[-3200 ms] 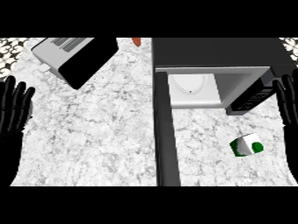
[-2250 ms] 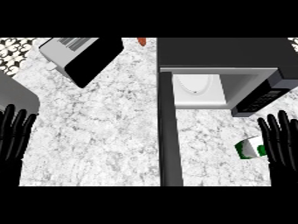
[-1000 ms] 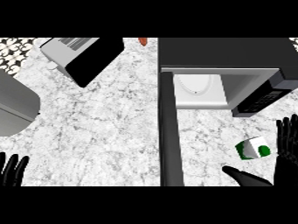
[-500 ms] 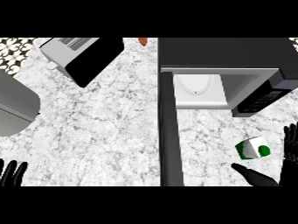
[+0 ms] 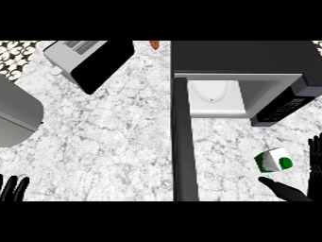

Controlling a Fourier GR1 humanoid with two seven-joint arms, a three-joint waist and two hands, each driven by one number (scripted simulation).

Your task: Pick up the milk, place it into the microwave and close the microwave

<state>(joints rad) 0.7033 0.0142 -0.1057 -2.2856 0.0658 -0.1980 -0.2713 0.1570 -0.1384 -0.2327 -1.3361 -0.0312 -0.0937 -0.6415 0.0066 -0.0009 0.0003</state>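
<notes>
Marble counter [image 5: 114, 142]: milk [image 5: 274, 160] apparently clear of right hand [image 5: 315, 182].

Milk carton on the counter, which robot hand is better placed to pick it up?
The right robot hand: it is open beside the milk carton, thumb below it. The left robot hand sits far across the counter.

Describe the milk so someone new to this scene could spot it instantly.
Start at the microwave, the big dark box at the counter's far right with its door swung open toward the viewer. Just in front of it on the marble counter sits the milk, between the thumb and fingers of the right hand. It is the only small white carton with green markings.
</notes>
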